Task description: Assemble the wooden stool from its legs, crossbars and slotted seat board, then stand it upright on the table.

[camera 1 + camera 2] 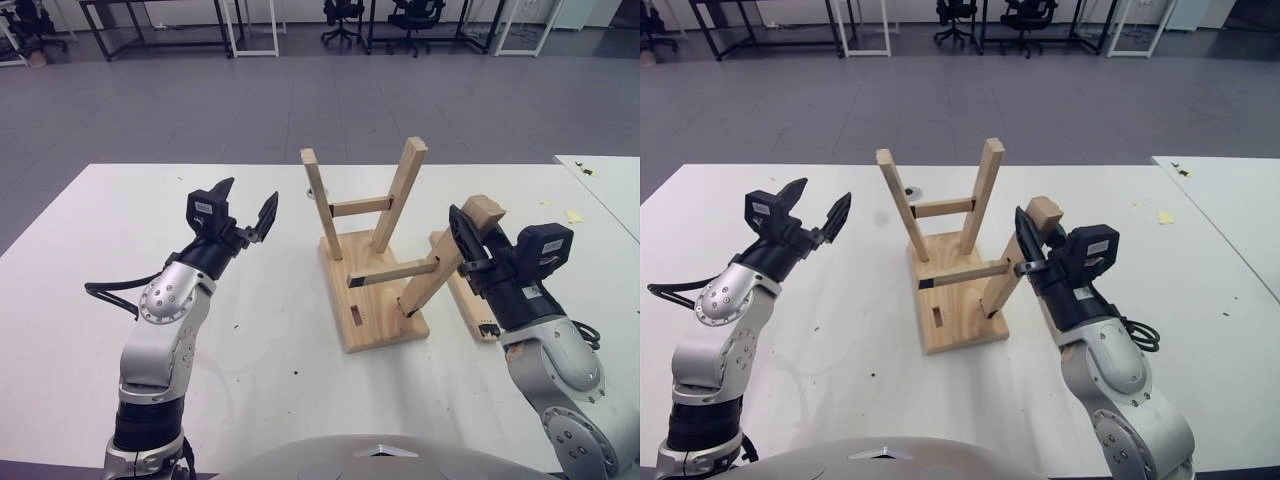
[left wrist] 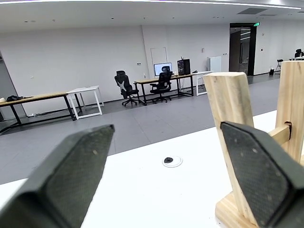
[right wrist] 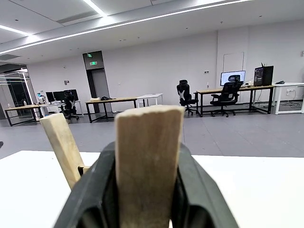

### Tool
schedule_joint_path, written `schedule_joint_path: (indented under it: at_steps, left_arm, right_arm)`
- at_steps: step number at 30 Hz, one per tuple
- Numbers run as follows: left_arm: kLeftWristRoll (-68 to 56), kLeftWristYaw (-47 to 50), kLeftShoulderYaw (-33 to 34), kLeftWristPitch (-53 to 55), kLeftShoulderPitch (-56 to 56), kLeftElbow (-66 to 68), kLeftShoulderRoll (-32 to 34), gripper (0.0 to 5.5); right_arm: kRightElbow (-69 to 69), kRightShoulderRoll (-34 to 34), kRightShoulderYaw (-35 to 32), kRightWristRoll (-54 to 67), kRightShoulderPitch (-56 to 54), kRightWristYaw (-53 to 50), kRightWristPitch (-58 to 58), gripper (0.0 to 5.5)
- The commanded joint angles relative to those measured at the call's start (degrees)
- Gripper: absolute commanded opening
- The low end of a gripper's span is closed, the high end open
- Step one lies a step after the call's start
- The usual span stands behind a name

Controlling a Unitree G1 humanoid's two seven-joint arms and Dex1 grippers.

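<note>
Gripping the tilted leg near its top, the right hand could lever it off the seat board, which the spread-fingered left hand isn't steadying.

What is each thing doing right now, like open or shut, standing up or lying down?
seat board: lying flat on the table, one slot empty.
two back legs: standing up from the seat board, joined by a crossbar.
tilted leg: leaning, bottom end at the seat board.
right gripper: shut on the tilted leg.
left gripper: open, holding nothing.
spare wood piece: lying on the table.
</note>
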Motion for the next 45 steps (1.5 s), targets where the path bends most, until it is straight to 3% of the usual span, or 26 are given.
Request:
schedule_joint_path:
  at_steps: [1,5,9,15,18,25,33,37,40,42,45]
  left_arm:
    - [1.4,0.5,-1.1,0.1,-0.6,-0.5,-0.2,4.12]
    - [1.7,0.4,-1.1,-0.2,-0.7,-0.2,-0.3,4.12]
    - [2.1,0.7,-1.5,-0.6,-0.7,0.0,-1.0,4.12]
    - [2.8,0.3,-2.0,-0.9,-0.2,0.1,-1.3,4.12]
    - [3.2,0.2,-2.3,-1.0,-0.1,0.2,-1.1,4.12]
    - [4.0,0.5,-2.7,-2.0,0.0,0.5,-1.4,4.12]
    - [5.9,1.0,-2.9,-3.8,-0.5,1.7,-1.9,4.12]
    - [6.4,1.2,-2.7,-4.7,-0.6,2.3,-2.4,4.12]
    - [6.7,1.1,-2.8,-5.3,-1.3,3.2,-2.6,4.12]
    - [6.7,1.0,-2.9,-5.6,-1.9,3.8,-2.7,4.12]
    - [7.0,0.8,-3.5,-5.6,-2.7,4.4,-2.7,4.12]
  right_arm:
    - [11.4,-0.6,1.2,-2.8,6.6,-2.3,12.5,1.06]
    - [14.0,1.9,-3.9,4.3,4.2,-0.8,11.1,1.06]
    - [17.4,2.0,-6.8,8.8,4.0,-4.6,17.6,1.05]
    - [12.1,-8.1,3.8,-4.8,5.5,2.8,13.1,1.06]
    - [9.8,-7.8,6.3,-7.0,6.1,3.5,11.5,1.13]
    - [9.3,-0.3,-4.4,8.0,0.6,2.5,10.3,1.13]
    - [6.6,-0.3,-14.8,20.5,-6.5,3.9,9.2,2.82]
    - [11.2,-7.4,-23.7,28.8,-19.6,3.3,9.7,3.47]
    - [22.7,-11.6,-29.4,28.4,-26.4,0.8,10.6,3.85]
    - [29.7,-13.9,-27.2,22.7,-23.7,1.4,13.6,3.85]
    - [35.2,-15.0,-14.5,13.2,-15.4,8.8,17.7,3.85]
